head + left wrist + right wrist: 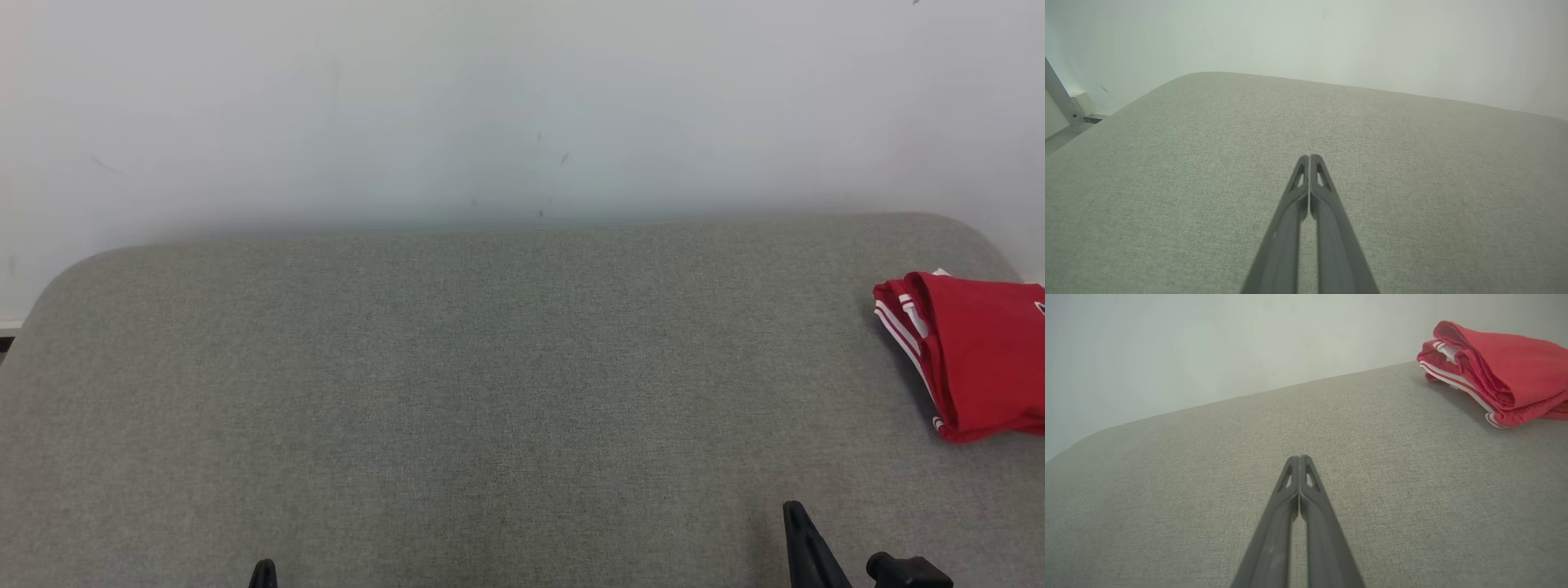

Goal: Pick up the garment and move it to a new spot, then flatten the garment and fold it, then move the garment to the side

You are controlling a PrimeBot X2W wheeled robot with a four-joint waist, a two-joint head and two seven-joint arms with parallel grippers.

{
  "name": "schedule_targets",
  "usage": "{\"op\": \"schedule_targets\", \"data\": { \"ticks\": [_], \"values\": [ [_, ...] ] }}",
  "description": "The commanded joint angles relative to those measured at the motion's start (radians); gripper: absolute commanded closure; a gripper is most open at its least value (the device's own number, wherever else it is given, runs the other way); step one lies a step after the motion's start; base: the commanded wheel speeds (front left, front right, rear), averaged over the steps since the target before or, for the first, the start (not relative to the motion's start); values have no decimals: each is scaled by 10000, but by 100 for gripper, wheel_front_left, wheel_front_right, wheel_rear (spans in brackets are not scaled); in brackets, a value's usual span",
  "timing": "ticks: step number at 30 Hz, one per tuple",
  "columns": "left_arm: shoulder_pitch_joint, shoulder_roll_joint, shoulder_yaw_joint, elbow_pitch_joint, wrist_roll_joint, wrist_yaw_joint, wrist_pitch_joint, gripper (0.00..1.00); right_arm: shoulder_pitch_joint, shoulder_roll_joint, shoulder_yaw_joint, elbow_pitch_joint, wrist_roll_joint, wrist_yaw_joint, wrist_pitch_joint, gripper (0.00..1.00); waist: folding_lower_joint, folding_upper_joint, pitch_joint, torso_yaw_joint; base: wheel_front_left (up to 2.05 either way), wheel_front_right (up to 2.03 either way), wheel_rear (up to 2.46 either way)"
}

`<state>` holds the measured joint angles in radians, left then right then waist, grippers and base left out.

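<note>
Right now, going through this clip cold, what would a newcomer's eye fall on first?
The red garment with white stripes, lying folded at the far right of the grey padded surface, is the one bright thing against grey fabric and a pale wall. Next come the left gripper and right gripper, each with its dark fingers pressed together, empty, over bare fabric apart from the garment.

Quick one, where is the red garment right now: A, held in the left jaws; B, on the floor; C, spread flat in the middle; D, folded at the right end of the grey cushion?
D: the red garment lies folded near the right end of the grey cushion, untouched.
</note>
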<state>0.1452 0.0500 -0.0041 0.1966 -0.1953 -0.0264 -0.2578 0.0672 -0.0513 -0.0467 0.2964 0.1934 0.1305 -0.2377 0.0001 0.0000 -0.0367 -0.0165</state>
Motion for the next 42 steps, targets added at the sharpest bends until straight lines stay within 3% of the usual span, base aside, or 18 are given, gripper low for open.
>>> {"op": "schedule_targets", "data": {
  "ticks": [1,22,42],
  "values": [
    [-84,0,44,10,-343,-26,104,100,-89,0,-38,-17,340,0,101,100,0,0,5,2,0,0,0],
    [-764,2,348,118,-4088,-304,1072,100,-550,3,-201,-190,4088,1,1012,100,0,0,72,30,0,0,0],
    [-1284,4,587,209,-6892,-520,1811,100,-907,5,-335,-297,6901,2,1711,100,0,0,136,57,0,0,0]
  ]
}}
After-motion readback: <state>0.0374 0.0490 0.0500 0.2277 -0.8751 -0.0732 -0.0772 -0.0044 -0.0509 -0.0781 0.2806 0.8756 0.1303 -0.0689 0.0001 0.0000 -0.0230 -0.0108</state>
